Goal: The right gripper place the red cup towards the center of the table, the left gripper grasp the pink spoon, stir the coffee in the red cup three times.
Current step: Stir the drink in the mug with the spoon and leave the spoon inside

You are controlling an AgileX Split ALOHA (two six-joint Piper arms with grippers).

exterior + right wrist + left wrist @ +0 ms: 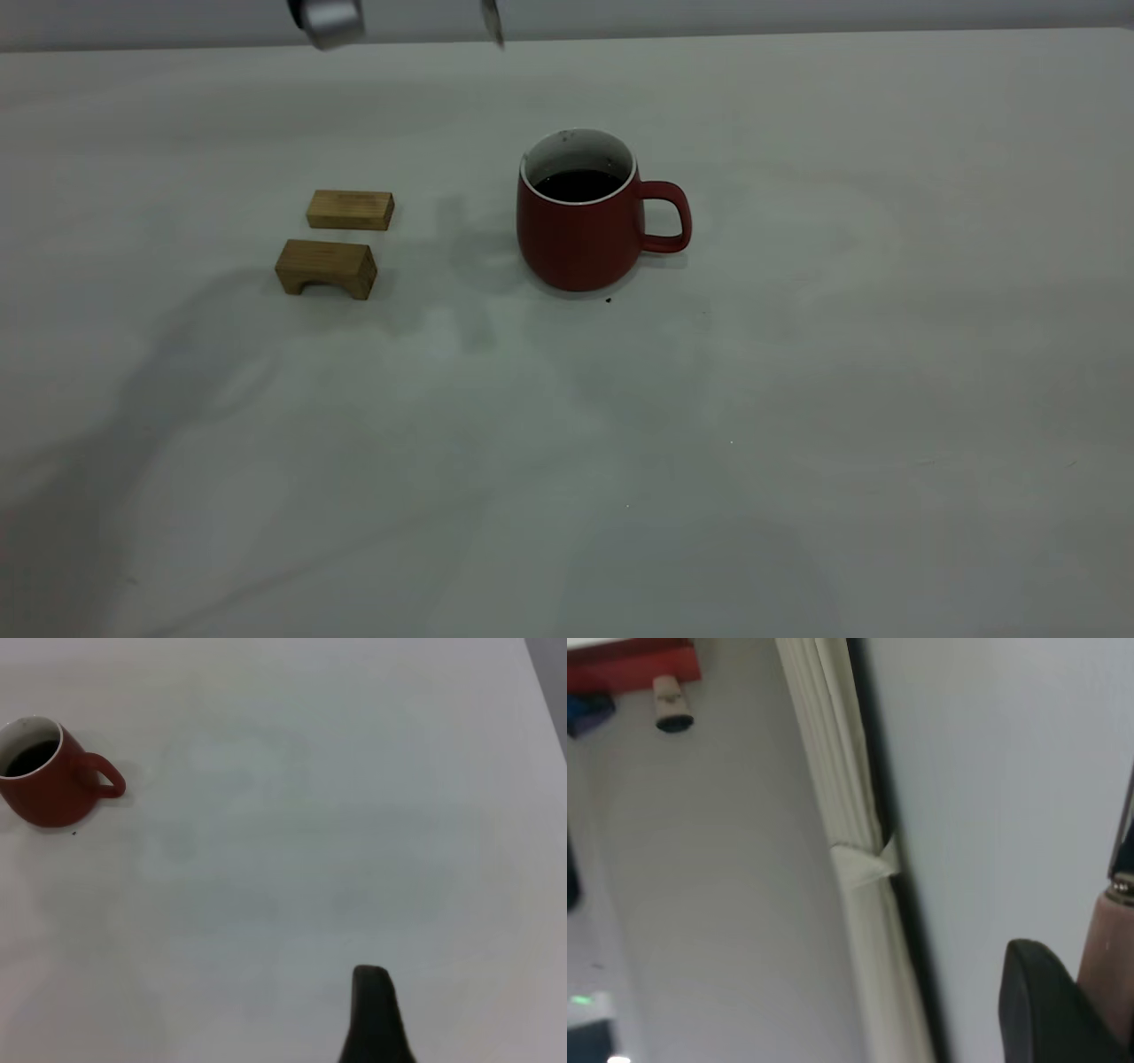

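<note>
The red cup point(576, 235) stands upright near the middle of the table point(797, 399), handle toward the right, with dark coffee point(579, 184) inside. It also shows far off in the right wrist view as the red cup point(49, 788). At the top edge of the exterior view only the left gripper's silver-grey block point(330, 22) and the pink spoon's metal tip point(493, 22) hang above the table, left of and behind the cup. My left gripper point(1085, 1001) is shut on the pink spoon point(1107, 957). My right gripper point(372, 1019) hovers over bare table, well away from the cup.
Two tan wooden blocks point(351, 210) point(326, 268) lie left of the cup. A few dark specks point(608, 300) sit in front of it. The table's far edge point(797, 35) runs along the top of the exterior view.
</note>
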